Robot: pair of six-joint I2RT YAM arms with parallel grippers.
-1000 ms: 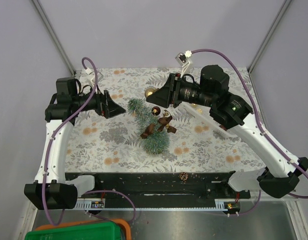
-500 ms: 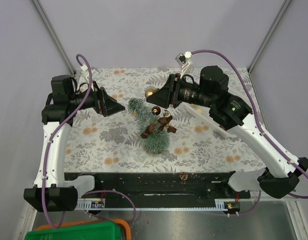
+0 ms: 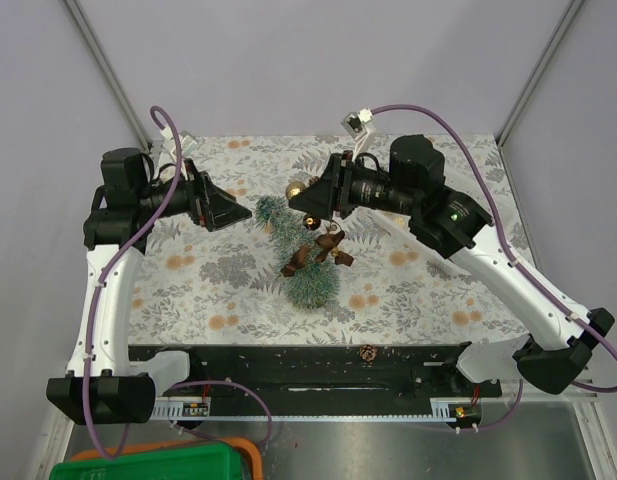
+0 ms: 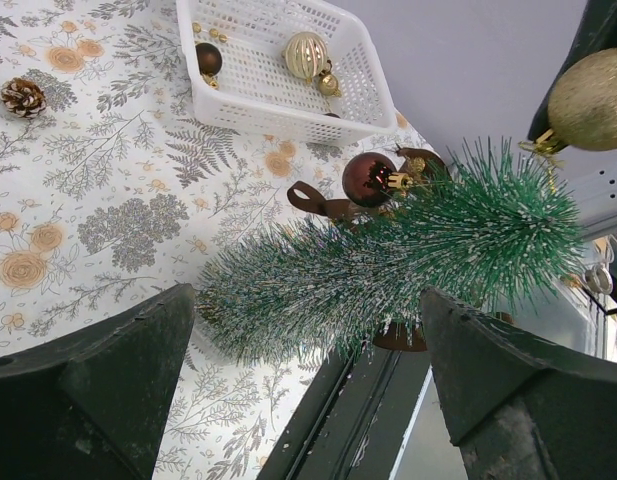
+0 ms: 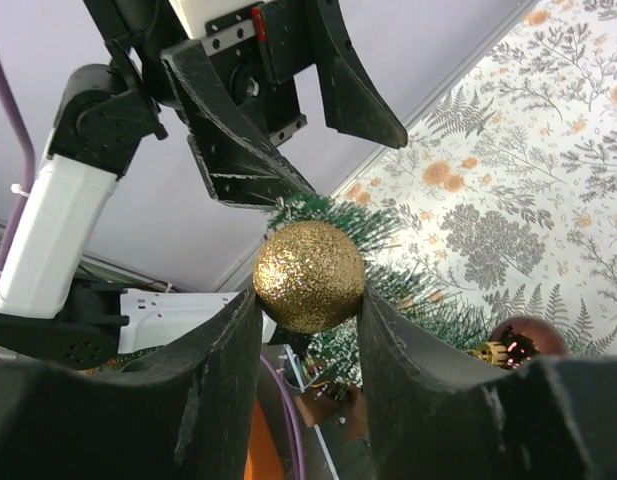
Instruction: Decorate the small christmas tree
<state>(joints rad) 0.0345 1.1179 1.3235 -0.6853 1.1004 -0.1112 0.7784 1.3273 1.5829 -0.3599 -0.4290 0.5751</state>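
The small christmas tree [image 3: 300, 256] is on the patterned table, its tip toward the back left, with brown bows and a brown bauble [image 3: 311, 221] on it. My right gripper [image 3: 300, 190] is shut on a glittery gold bauble [image 5: 309, 276] and holds it just beside the tree's tip [image 5: 329, 212]. My left gripper [image 3: 236, 212] is open and empty, its jaws wide apart just left of the tip. In the left wrist view the tree [image 4: 388, 262] lies across between my fingers [image 4: 108, 390], with the gold bauble [image 4: 591, 98] at the upper right.
A white basket [image 4: 220, 85] with a few baubles stands behind the tree. One pine cone [image 4: 21, 96] lies on the cloth, another [image 3: 368, 352] on the black front rail. A green and orange bin [image 3: 158, 465] sits at the near left.
My right gripper has moved left with the gold bauble, closer to the tree's tip. The left arm shifted slightly back; its gripper stays open by the tip.
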